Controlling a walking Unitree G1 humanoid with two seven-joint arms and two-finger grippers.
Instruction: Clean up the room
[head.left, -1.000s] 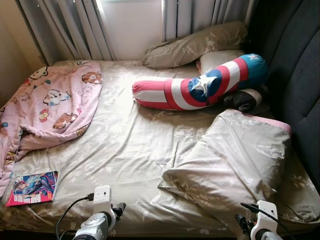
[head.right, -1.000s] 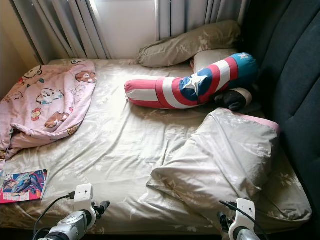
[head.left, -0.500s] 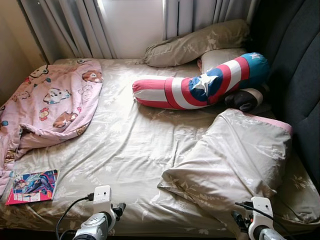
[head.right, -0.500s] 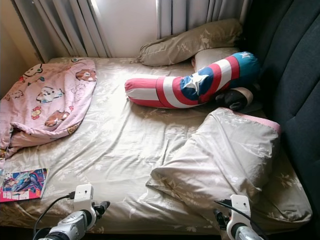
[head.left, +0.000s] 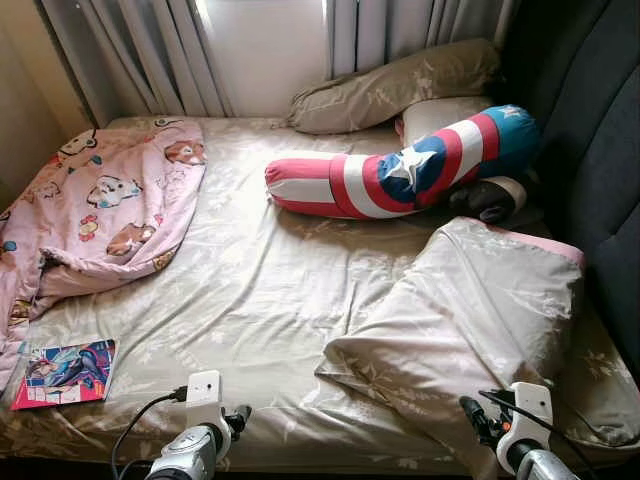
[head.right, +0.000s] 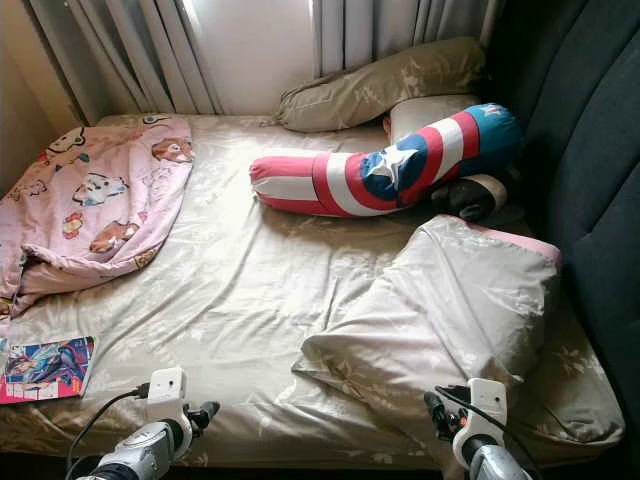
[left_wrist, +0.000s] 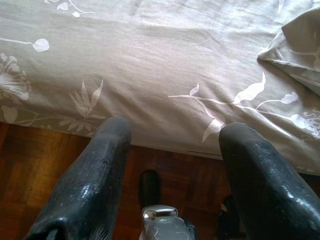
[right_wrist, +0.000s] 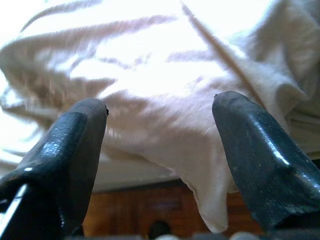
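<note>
- Pillow, grey-beige with a pale floral print: lies on the bed at the robot's right, close to the near edge and just below the dark headboard. Its long axis runs diagonally, from the near corner at mid-bed up towards the headboard; a pink edge shows at the far end.
- Handling, judged: light, soft and floppy. It will sag and fold when lifted, and the loose cover will pull before the filling follows. Not fragile, and cloth gives good grip.
- Where to take hold, judged: the near overhanging corner or hem, pinching cover and filling together.
- Right end effector: fingers spread wide apart, holding nothing, just short of the pillow's near edge and aimed at it.
- Left end effector: fingers apart and empty, at the bed's near edge above the wooden floor.
- Bolster, striped red, white and blue with a star: lies across the far half of the bed, its long axis roughly left to right, rising towards the headboard.
- Pink blanket: crumpled at the far left.
- Comic book: flat at the near left corner.
- Second pillow: against the curtains.
</note>
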